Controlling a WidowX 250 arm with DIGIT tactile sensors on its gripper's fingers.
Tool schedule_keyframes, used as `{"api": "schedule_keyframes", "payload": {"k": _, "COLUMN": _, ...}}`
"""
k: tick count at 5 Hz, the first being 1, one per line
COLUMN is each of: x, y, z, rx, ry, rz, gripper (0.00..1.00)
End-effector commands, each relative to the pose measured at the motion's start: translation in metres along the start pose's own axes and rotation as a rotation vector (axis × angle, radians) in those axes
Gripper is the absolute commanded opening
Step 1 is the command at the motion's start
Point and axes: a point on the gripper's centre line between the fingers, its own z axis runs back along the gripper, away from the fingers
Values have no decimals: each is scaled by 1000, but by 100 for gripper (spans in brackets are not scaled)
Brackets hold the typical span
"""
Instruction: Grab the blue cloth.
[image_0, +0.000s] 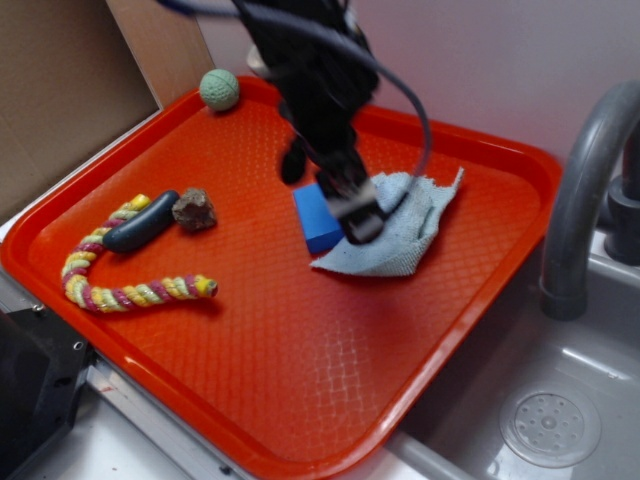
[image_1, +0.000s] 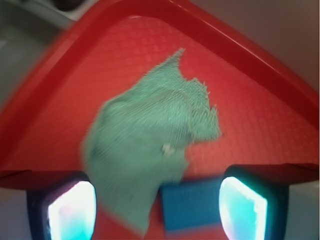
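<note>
The blue cloth (image_0: 408, 232) is a pale grey-blue woven rag with frayed edges, lying flat on the red tray (image_0: 300, 360) right of centre. In the wrist view the blue cloth (image_1: 150, 135) looks greenish and fills the middle. My gripper (image_0: 360, 218) hovers over the cloth's left edge, where it meets a solid bright blue block (image_0: 316, 218). The wrist view shows the gripper (image_1: 157, 212) open, its two fingers wide apart, with a corner of the cloth and the blue block (image_1: 192, 207) below the gap. Nothing is held.
On the tray's left lie a striped rope toy (image_0: 120, 285), a dark sausage-shaped toy (image_0: 142, 228) and a brown rock (image_0: 195, 210). A green ball (image_0: 219, 89) sits at the far corner. A sink (image_0: 540, 420) with a grey faucet (image_0: 580, 200) is on the right.
</note>
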Motion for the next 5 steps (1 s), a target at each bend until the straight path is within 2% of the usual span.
{"api": "schedule_keyframes", "payload": {"k": 1, "x": 33, "y": -10, "z": -19, "rx": -51, "ry": -55, "rz": -56, "gripper": 100}}
{"api": "schedule_keyframes", "payload": {"k": 2, "x": 39, "y": 0, "z": -27, "rx": -72, "ry": -26, "rz": 11, "gripper": 0}}
{"api": "schedule_keyframes", "payload": {"k": 3, "x": 41, "y": 19, "z": -30, "rx": -113, "ry": 6, "rz": 86, "gripper": 0}}
{"api": "schedule_keyframes", "payload": {"k": 4, "x": 32, "y": 43, "z": -49, "rx": -136, "ry": 77, "rz": 193, "gripper": 0}}
{"api": "schedule_keyframes", "payload": {"k": 5, "x": 15, "y": 59, "z": -54, "rx": -93, "ry": 106, "rz": 257, "gripper": 0}}
